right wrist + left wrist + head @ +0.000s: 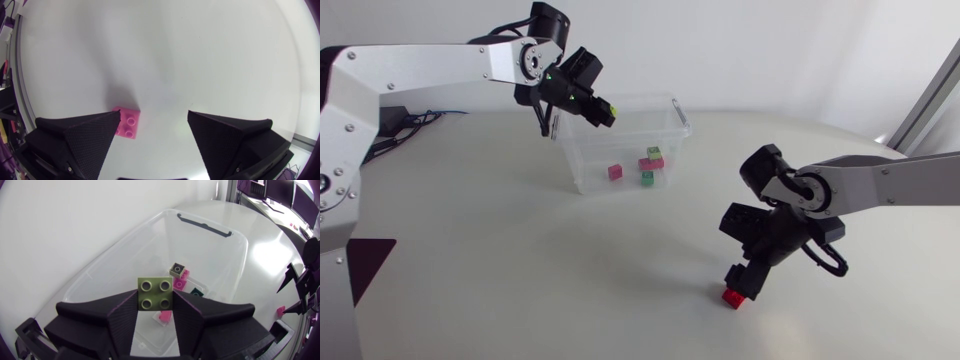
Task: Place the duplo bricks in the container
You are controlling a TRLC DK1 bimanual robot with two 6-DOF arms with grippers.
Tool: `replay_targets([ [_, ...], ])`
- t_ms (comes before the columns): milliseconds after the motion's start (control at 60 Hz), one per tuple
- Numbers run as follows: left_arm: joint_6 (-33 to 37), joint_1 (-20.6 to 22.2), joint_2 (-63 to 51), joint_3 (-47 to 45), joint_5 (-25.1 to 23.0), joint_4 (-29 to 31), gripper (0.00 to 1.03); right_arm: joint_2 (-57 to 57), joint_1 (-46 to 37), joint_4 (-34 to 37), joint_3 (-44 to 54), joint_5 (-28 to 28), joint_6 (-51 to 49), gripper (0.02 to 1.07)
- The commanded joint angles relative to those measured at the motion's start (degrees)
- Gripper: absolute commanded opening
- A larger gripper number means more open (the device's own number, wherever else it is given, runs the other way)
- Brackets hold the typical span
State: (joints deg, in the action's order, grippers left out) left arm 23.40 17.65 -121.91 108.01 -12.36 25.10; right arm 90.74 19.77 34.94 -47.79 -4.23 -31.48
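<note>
Two claws are over the pale bench [470,260]. The left claw [603,112], clamped on an olive-green square duplo brick [155,293], hangs over the rim of the clear plastic container [210,227], with a few small bricks [651,162] inside below it. The right claw [154,117] is spread wide and low, with a red-pink brick [127,122] beside one fingertip and bare bench ahead.

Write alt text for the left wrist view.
The left gripper holds a lime brick between its fingers above the clear container. On the container's floor below lie pink bricks and a dark green brick.
</note>
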Motion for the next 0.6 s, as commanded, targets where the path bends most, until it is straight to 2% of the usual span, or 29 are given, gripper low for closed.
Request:
replay_targets([
  [0, -1.7, -1.0, -4.7, 6.0, 0.7, 2.1, 0.36, 0.5, 0.7, 1.6, 0.9, 0.1, 4.0, 0.99],
  [167, -2.7, -1.6, -7.6, 9.0, 1.3, 2.8, 0.41, -1.1, 2.3, 3.5, 2.0, -0.1, 7.1, 0.99],
  [233, -2.9, -1.8, -8.1, 9.2, 1.7, 2.8, 0.54, -2.2, 3.3, 3.6, 2.9, -0.1, 8.0, 0.98],
  [267, -3.1, -1.9, -8.3, 9.4, 2.2, 2.8, 0.65, -2.8, 3.9, 3.6, 3.4, -0.2, 8.5, 0.97],
  [317, -3.2, -1.9, -8.2, 9.4, 2.6, 2.8, 0.71, -3.4, 4.7, 3.7, 4.1, -0.3, 9.2, 0.96],
  [367, -3.2, -2.0, -8.2, 9.6, 2.9, 3.2, 0.88, -3.5, 5.3, 3.9, 4.5, -0.3, 10.0, 0.96],
  [400, -3.4, -2.2, -8.1, 9.7, 2.9, 3.5, 0.94, -3.7, 5.5, 3.9, 4.9, -0.3, 10.6, 0.96],
  [450, -4.0, -2.4, -7.6, 9.6, 2.9, 3.9, 0.98, -3.6, 6.0, 3.6, 5.6, -0.2, 11.4, 0.96],
  [583, -4.6, -3.1, -5.2, 8.8, 2.8, 4.7, 0.99, -2.3, 5.8, 1.2, 6.7, 0.1, 11.9, 0.94],
])
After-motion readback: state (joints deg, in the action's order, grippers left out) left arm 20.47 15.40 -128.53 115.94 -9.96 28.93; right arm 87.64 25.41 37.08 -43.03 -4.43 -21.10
